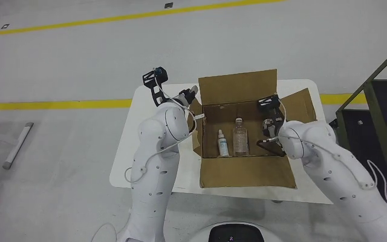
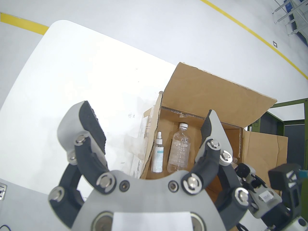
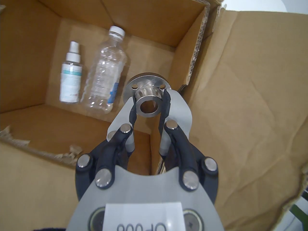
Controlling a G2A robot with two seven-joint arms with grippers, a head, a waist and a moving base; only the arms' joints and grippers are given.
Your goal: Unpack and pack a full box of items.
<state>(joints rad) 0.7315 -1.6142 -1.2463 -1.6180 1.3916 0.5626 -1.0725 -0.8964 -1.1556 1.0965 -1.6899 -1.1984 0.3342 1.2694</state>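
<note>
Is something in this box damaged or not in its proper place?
The cardboard box has torn, ragged paper along one top edge. The spray bottle and the clear plastic bottle lie flat on its floor, and nothing looks spilled.

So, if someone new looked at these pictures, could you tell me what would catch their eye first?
Probably the shiny metal flange clamped in the right gripper, above the open cardboard box near its right wall. Next, a small white spray bottle and a clear plastic bottle lying side by side on the box floor. The left gripper hangs open by the box's left side.
</note>
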